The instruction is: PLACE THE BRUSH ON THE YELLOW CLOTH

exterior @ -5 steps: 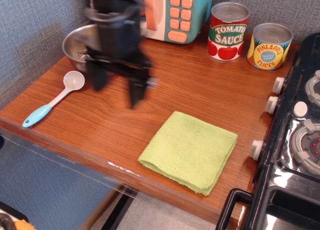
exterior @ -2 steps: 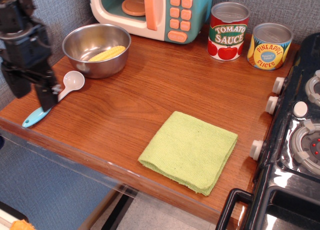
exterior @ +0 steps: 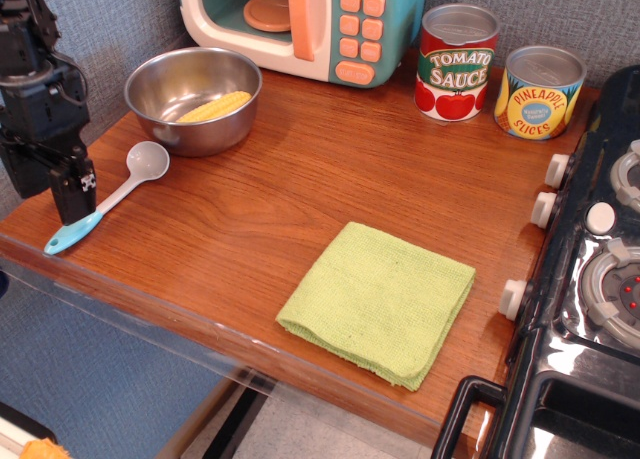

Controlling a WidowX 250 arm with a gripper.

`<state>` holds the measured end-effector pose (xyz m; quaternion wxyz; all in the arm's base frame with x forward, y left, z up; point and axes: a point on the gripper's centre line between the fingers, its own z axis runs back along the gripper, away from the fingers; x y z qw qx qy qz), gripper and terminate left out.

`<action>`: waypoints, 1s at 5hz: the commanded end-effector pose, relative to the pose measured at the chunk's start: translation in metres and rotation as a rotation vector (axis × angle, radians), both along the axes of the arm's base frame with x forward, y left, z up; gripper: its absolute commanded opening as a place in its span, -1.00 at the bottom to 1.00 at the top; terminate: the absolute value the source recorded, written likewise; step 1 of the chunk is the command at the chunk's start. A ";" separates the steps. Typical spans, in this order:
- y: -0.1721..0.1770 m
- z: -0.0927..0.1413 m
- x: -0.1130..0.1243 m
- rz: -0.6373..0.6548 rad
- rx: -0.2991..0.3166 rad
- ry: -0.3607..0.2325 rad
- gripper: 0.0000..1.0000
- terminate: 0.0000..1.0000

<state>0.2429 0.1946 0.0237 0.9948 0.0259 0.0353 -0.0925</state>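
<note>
The yellow cloth (exterior: pixel 378 303) lies flat near the front edge of the wooden counter (exterior: pixel 300 189), nothing on it. Off at about nine o'clock from it, well apart, the brush (exterior: pixel 108 198) rests on the wood, blue handle toward the front-left corner. The gripper (exterior: pixel 50 184) hangs over that handle end with its fingers apart and empty; whether it touches the handle I cannot tell. This looks like the approach for the pick-up: the next move calls for settling onto the handle and closing. Further back, at eleven o'clock, a steel bowl (exterior: pixel 160 87) holds a corn cob (exterior: pixel 213 106).
</note>
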 end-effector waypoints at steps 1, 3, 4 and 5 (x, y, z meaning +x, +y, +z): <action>-0.024 -0.004 0.006 -0.004 0.023 -0.061 1.00 -1.00; -0.029 -0.011 0.003 0.025 0.048 -0.069 -1.00 -1.00; -0.033 -0.009 0.003 0.026 0.054 -0.069 -1.00 -1.00; -0.036 -0.001 0.002 0.049 0.069 -0.093 -1.00 -1.00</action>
